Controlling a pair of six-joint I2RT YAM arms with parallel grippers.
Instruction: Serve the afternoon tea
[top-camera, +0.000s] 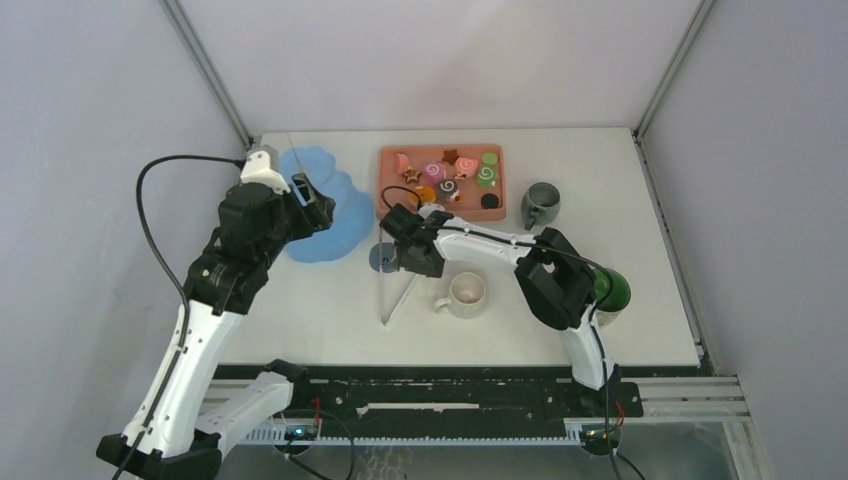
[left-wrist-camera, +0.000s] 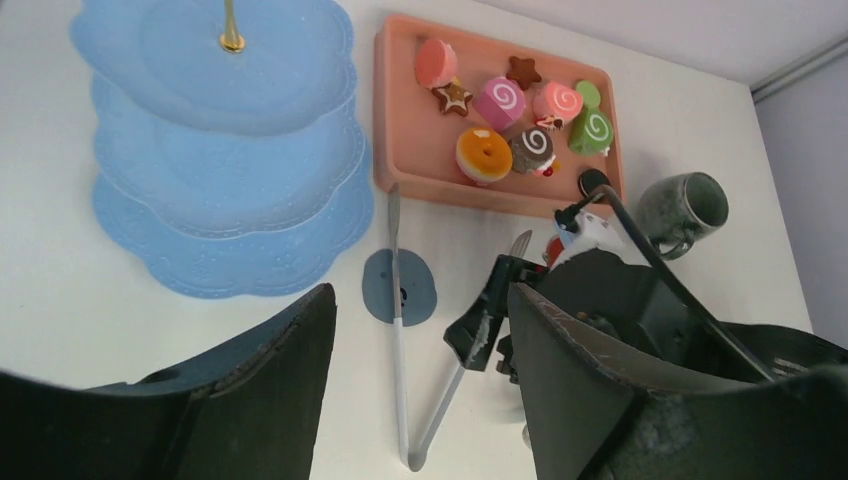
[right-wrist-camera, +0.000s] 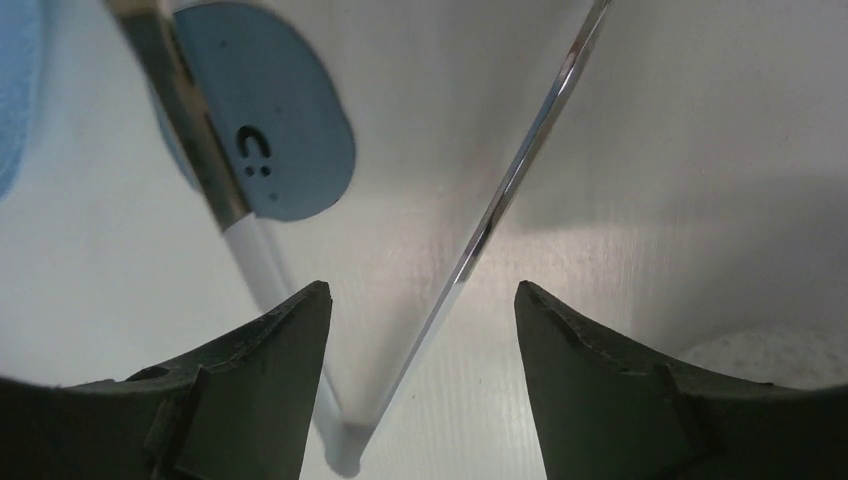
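Two grippers stand released, neither grasping anything. Right gripper (right-wrist-camera: 420, 300): fingers spread low over the table, with one arm of the thin metal tongs (right-wrist-camera: 520, 170) running up between them and touching neither. The tongs' other arm crosses a small blue-grey disc (right-wrist-camera: 290, 130), and both arms are cut off by the top edge of the right wrist view. A pale curved shape in that view's lower right corner is probably the cream mug (top-camera: 466, 293), though too little of it shows to be sure. Left gripper (left-wrist-camera: 420, 300): fingers likewise apart, raised beside the blue tiered dessert tower (left-wrist-camera: 220, 150), part of which it hides in the top view. Green mug (top-camera: 610, 290): slightly hidden behind the right arm's elbow, toward the table's right side. Grey mug (left-wrist-camera: 690, 205): upright, just right of the salmon-pink tray (left-wrist-camera: 410, 150). Tray contents: the toy pastries (left-wrist-camera: 483, 155), among them an orange ring, pink and green swirl rolls and a dark star. One black piece at the tray's right end is partly covered by the right arm in the left wrist view.
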